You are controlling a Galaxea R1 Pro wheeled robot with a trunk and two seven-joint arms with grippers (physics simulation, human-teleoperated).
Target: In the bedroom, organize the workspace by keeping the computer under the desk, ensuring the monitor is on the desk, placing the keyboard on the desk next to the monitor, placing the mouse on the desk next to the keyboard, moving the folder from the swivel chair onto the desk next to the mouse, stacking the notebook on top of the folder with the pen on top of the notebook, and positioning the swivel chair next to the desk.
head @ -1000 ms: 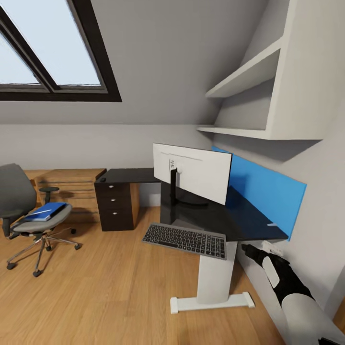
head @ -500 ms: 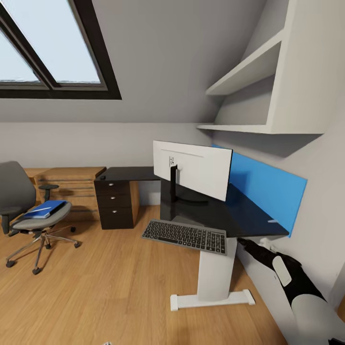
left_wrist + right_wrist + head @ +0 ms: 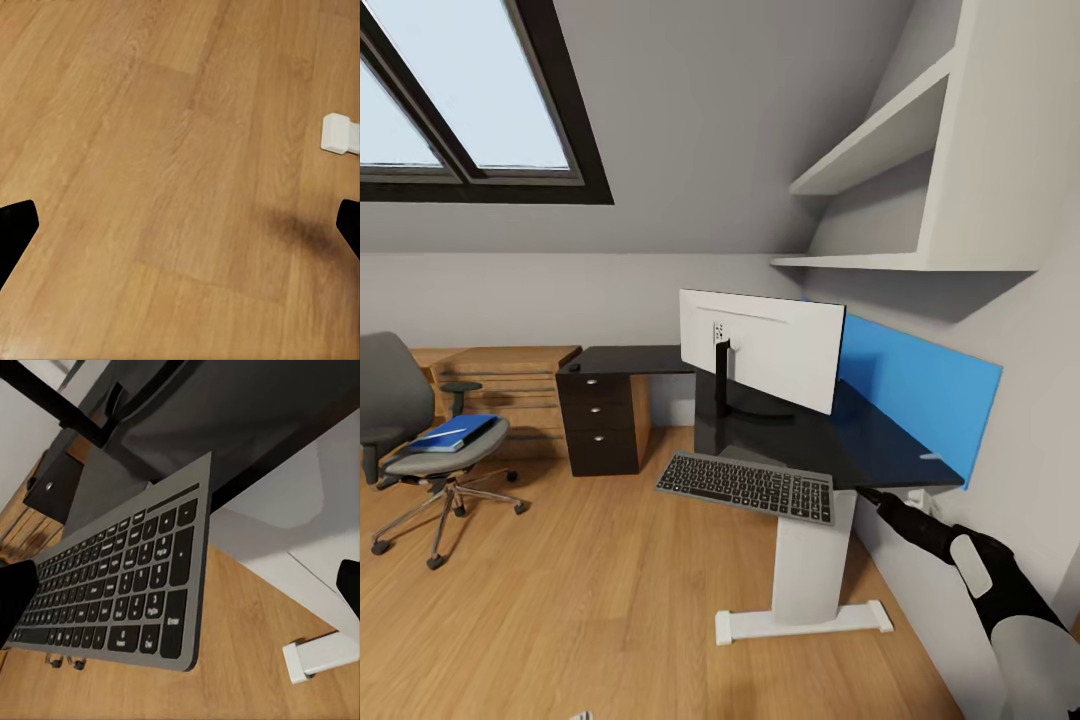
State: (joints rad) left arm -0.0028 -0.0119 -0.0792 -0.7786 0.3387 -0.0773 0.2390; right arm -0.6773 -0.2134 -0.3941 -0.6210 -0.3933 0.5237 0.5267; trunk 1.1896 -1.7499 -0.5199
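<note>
The monitor [image 3: 760, 350] stands on the black desk [image 3: 860, 445]. The keyboard [image 3: 745, 487] [image 3: 127, 592] juts out past the desk's near edge, over the floor. My right gripper [image 3: 872, 494] [image 3: 182, 589] is open, just under that edge beside the white pedestal, facing the keyboard without touching it. A short pale stick, the pen [image 3: 929, 458], lies on the blue folder. At the left, the blue folder [image 3: 455, 432] rests on the swivel chair [image 3: 415, 455]. My left gripper [image 3: 180, 229] hangs open over bare floor. A small dark lump [image 3: 573, 374], perhaps the mouse, sits above the drawers. Computer and notebook are out of view.
A dark drawer unit [image 3: 600, 422] holds up the desk's far wing, with a light-wood cabinet [image 3: 500, 385] beside it. White shelves [image 3: 880, 150] hang above the desk. The pedestal's white foot [image 3: 800, 625] [image 3: 341, 133] lies on the wood floor.
My right arm has stretched forward and its gripper has risen closer to the desk's underside. The head view has shifted slightly. The keyboard, chair and folder have stayed put.
</note>
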